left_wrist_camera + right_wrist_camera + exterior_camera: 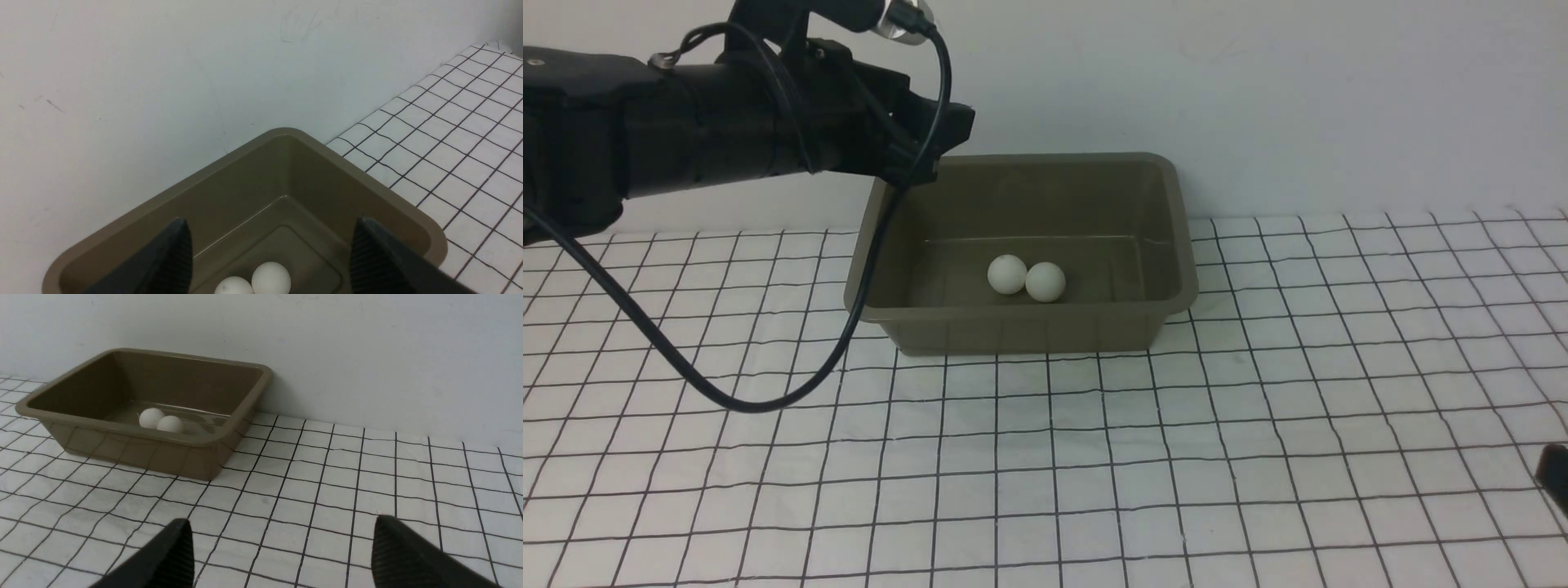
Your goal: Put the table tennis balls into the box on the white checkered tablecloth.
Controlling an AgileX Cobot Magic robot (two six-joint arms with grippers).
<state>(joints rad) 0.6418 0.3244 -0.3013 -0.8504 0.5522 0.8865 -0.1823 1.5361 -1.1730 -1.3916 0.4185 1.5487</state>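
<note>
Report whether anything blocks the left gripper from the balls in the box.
Nothing visible does. The left gripper hangs open over the box, with only open air down to the two balls lying side by side on its floor.

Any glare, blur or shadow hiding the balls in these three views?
Front view: soft, even light; balls and box are sharp, with only a faint sheen on the box floor, and the left arm reads near-black. Left wrist view: balls cropped by the frame edge, beyond the open left gripper. Right wrist view: clean, mild floor reflection, right gripper open and dark.
</note>
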